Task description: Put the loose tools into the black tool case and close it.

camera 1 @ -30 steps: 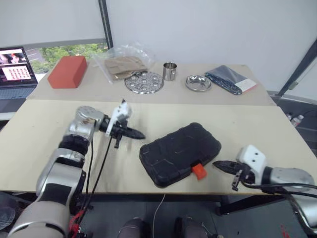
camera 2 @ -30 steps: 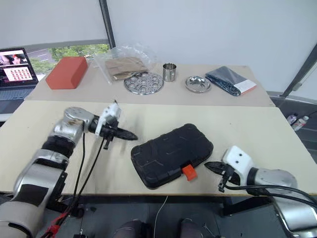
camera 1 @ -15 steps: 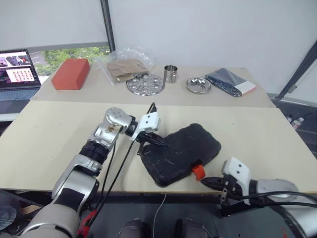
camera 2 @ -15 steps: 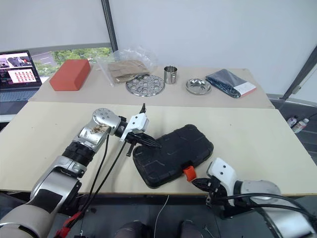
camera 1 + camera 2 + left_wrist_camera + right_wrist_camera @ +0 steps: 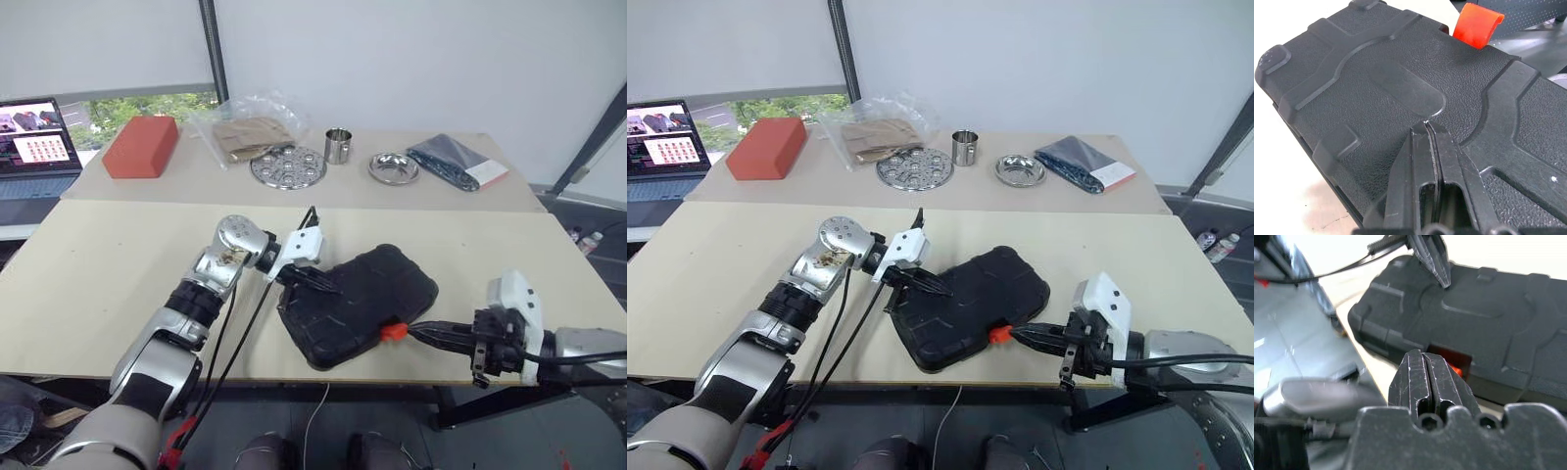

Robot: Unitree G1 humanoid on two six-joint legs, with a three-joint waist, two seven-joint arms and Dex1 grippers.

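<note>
Left eye view: the closed tool case point(image 5: 357, 305) is pressed by the clenched left gripper point(image 5: 328, 286); the right gripper point(image 5: 423, 334), clenched empty, is pointed at the latch point(image 5: 393, 331).

- The tool case point(image 5: 355, 305) lies shut on the near table point(image 5: 98, 274), at its front edge.
- Left gripper point(image 5: 328, 285) rests on the case's left end.
- Right gripper point(image 5: 423, 334) sits just right of the case's latch point(image 5: 393, 332).
- Behind the case, on the far table: block point(image 5: 140, 145), bag point(image 5: 245, 127), dish point(image 5: 286, 164), cup point(image 5: 338, 145), bowl point(image 5: 394, 167), pouch point(image 5: 457, 161).

Silver jointed arms, white wrist housings, black cables, scuffed black two-fingered end effectors.
</note>
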